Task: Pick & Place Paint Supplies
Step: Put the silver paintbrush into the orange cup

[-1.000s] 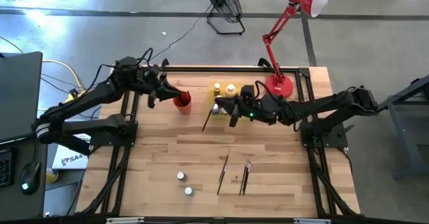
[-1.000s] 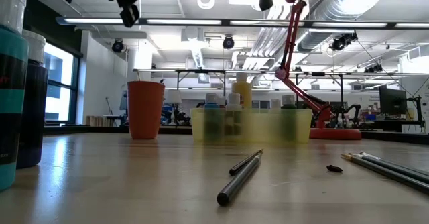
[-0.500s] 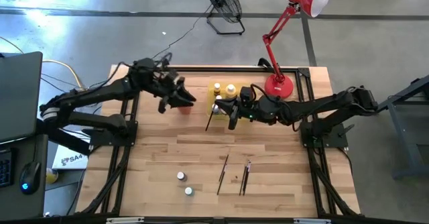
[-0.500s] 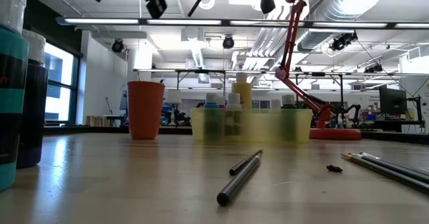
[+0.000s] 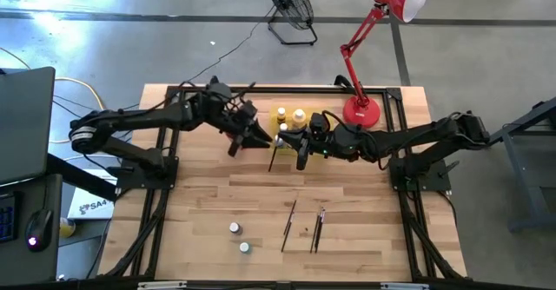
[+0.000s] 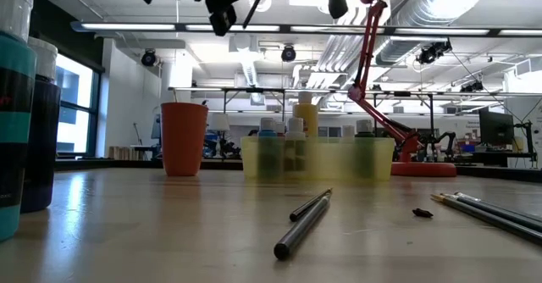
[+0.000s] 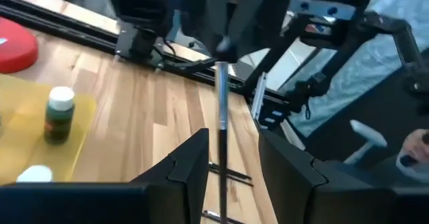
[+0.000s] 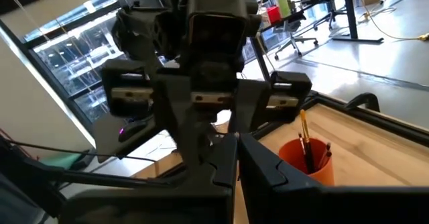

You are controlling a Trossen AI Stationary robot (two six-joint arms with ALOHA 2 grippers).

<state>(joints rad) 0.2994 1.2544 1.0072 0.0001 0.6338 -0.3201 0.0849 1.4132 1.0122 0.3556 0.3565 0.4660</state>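
Overhead, left gripper (image 5: 261,139) approaching paintbrush (image 5: 271,154), right gripper (image 5: 291,140) clamping it

A pale wooden table (image 5: 217,203) with lighter and darker planks holds a red cup (image 6: 184,138), a see-through yellow tray (image 6: 318,158) and a red desk lamp (image 5: 369,29). Small bottles (image 5: 237,237) have white caps; one bottle (image 7: 58,115) is dark green with a white cap. The paintbrushes (image 5: 288,223) are dark and thin. Both robot arms (image 5: 148,121) are black.
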